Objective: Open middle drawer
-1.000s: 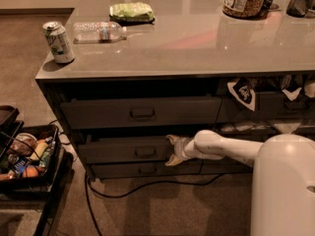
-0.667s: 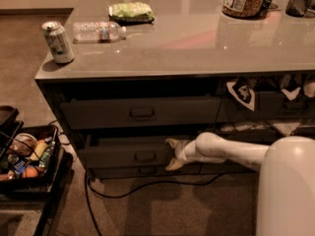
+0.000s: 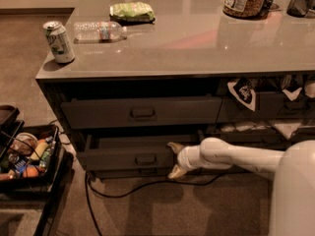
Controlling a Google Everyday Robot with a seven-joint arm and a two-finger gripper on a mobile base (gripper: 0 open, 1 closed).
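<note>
**Partly open, more pull to come**

We find the wide dark grey middle drawer (image 3: 113, 157) at lower centre of the frame. It stands slightly proud of the dark cabinet (image 3: 54, 102), with a strip of interior showing. We judge it partly open, with more travel left. Just right of its small rectangular loop handle (image 3: 145, 159), our white two-finger gripper (image 3: 173, 159) has its fingers spread. We cannot tell whether it touches the front.
</note>
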